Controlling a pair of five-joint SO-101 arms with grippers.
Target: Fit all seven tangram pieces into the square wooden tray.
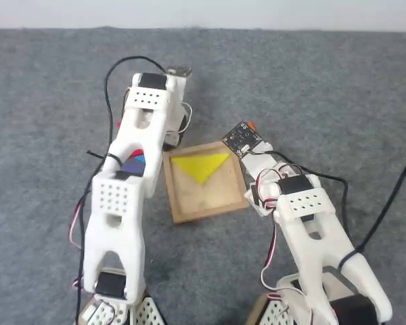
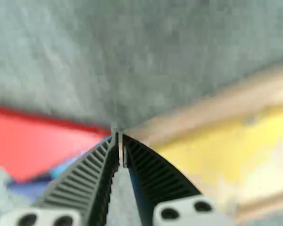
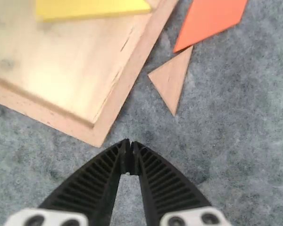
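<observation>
The square wooden tray (image 1: 189, 211) lies between my two arms with a yellow triangle (image 1: 201, 166) in its far half. My left gripper (image 2: 119, 136) is shut, low over the carpet just outside the tray rim (image 2: 217, 110). A red piece (image 2: 37, 141) and a blue piece (image 2: 23, 188) lie on its other side, and the yellow triangle (image 2: 217, 150) sits inside the rim. My right gripper (image 3: 130, 143) is shut and empty, just off a corner of the tray (image 3: 61, 70). Beyond it lie a small wood-coloured triangle (image 3: 172, 80) and an orange parallelogram (image 3: 210, 19).
Grey carpet (image 1: 325, 81) covers the table all around. The left arm (image 1: 122, 196) hides most of the red and blue pieces (image 1: 135, 159) beside the tray. The right arm's wrist (image 1: 243, 139) hangs over the tray's far right corner.
</observation>
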